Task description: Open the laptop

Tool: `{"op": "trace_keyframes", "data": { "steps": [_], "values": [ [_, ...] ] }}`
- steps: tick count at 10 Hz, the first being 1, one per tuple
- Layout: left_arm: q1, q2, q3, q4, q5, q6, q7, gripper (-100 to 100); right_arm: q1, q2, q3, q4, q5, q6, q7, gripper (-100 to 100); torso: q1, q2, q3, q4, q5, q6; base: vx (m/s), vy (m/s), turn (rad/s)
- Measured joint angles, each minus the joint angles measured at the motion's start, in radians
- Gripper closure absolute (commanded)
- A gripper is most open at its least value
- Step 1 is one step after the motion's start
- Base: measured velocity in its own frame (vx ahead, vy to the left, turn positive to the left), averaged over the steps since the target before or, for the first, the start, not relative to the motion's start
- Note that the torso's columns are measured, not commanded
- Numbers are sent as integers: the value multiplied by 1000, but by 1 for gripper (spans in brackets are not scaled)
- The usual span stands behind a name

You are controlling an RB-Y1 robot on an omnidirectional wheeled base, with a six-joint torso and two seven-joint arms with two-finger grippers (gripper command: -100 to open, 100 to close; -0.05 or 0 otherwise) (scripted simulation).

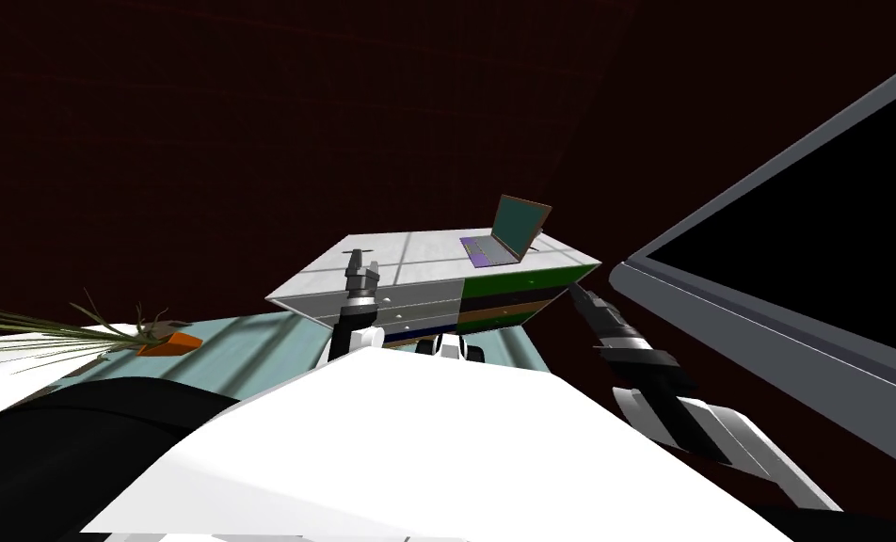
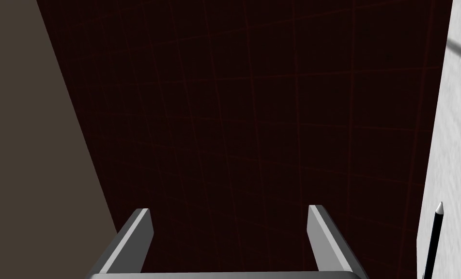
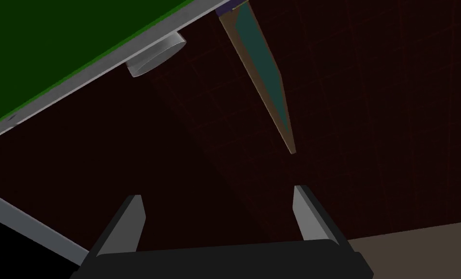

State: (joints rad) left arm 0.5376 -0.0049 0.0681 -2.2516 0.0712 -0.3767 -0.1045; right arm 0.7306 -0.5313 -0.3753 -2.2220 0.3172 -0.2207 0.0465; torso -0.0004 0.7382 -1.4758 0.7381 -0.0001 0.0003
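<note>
In the head view, the laptop [image 1: 505,241] is seen just right of the frame's centre, on the far right corner of a white-topped desk [image 1: 418,252]. Its lid is raised well past upright, so the teal screen and the purple keyboard are exposed. Grey drawer fronts are shown on the desk's near left face and green, black and brown ones [image 1: 521,282] on its near right face. The left gripper [image 1: 360,270] is held above the near left part of the desk top, well apart from the laptop. In the left wrist view its fingers [image 2: 138,232] are spread wide with nothing between them. A strip of the white top lies beside them, and on it a black pen [image 2: 435,242] with a pale tip. The right gripper [image 1: 583,297] is found at centre right, off the desk's right corner and below the laptop's level. In the right wrist view this pincer [image 3: 217,213] is likewise released and empty. Beyond it the laptop lid [image 3: 263,72] is seen nearly edge-on, next to a green panel edged in grey that carries a round grey knob [image 3: 157,57]. A large black screen in a grey frame [image 1: 719,315] takes up the right of the head view. A spiky plant [image 1: 51,329] in an orange pot [image 1: 168,343] is set at lower left on a pale teal surface [image 1: 248,331].
</note>
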Motion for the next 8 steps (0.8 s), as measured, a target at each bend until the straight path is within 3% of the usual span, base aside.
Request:
{"op": "trace_keyframes", "data": {
  "steps": [2, 8],
  "values": [
    [0, 0, 0, 0, 0, 0, 0, 0, 33, -52, -41, -4, 44, 23, 7, -100, 1, 0, 0, 0, 0, -1, 11, 20, 87],
    [0, 0, 0, 0, 0, 0, 0, 0, 77, -204, -138, 37, 138, 63, 20, -100, -1, 0, 0, 0, 0, 0, 10, 11, 63]
  ]
}}
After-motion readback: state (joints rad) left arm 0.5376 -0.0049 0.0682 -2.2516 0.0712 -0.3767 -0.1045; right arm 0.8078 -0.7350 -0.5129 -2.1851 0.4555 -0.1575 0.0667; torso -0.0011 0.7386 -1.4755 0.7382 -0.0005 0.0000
